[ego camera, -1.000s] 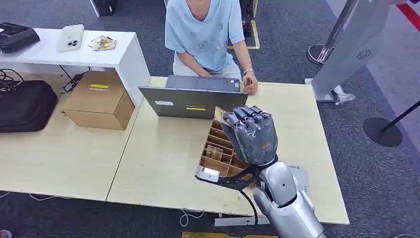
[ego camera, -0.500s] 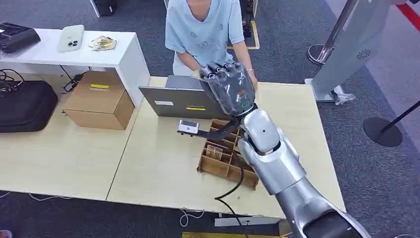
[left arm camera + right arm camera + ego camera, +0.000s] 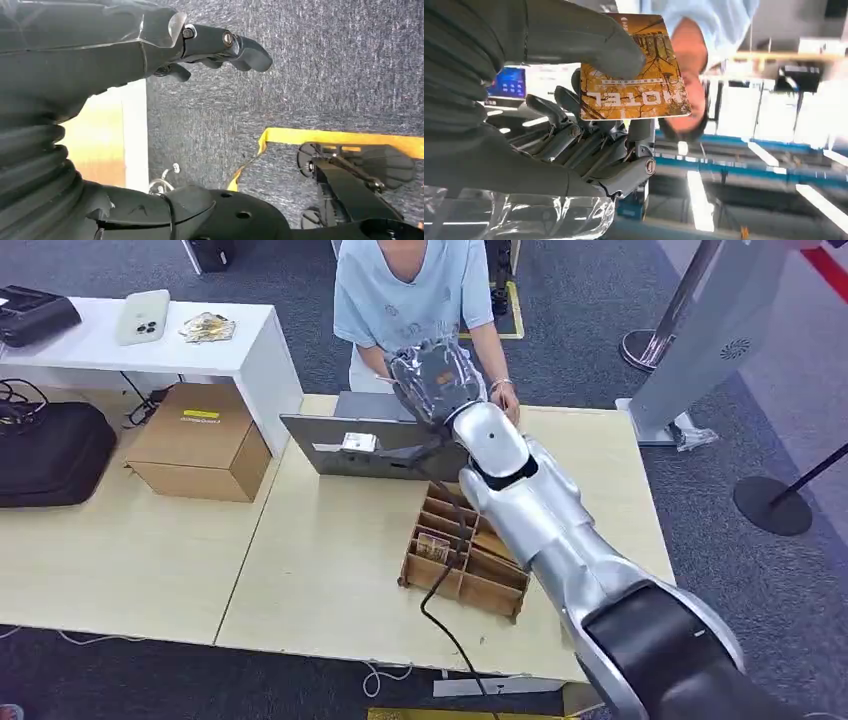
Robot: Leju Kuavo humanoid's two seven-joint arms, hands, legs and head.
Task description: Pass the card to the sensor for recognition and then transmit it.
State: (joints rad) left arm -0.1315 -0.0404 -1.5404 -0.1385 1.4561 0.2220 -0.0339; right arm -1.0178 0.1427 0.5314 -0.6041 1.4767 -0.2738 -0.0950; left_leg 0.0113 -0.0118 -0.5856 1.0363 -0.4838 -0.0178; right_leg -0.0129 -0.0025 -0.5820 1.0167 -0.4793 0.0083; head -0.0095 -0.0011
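Your robot's right hand (image 3: 436, 380) is reaching high across the worktop (image 3: 330, 550), now raised over the top edge of the open laptop (image 3: 375, 445) and in front of the seated person (image 3: 410, 300). A second ago it was hovering low over the wooden compartment tray (image 3: 465, 560); half a second ago it was already climbing past the laptop, and the arm is now stretching farther forward and to the left. In the right wrist view you are seeing the thumb (image 3: 589, 40) pressing the orange hotel card (image 3: 634, 75) against the fingers (image 3: 589, 145), so the hand (image 3: 549, 100) is clamped on the card, which is standing clear of the worktop. The tray is lying uncovered behind the arm, another card (image 3: 433, 545) resting in 1 of its compartments. The left hand (image 3: 150, 50) is hanging over grey carpet, fingers (image 3: 225, 45) loosely curled and apart, holding nothing.
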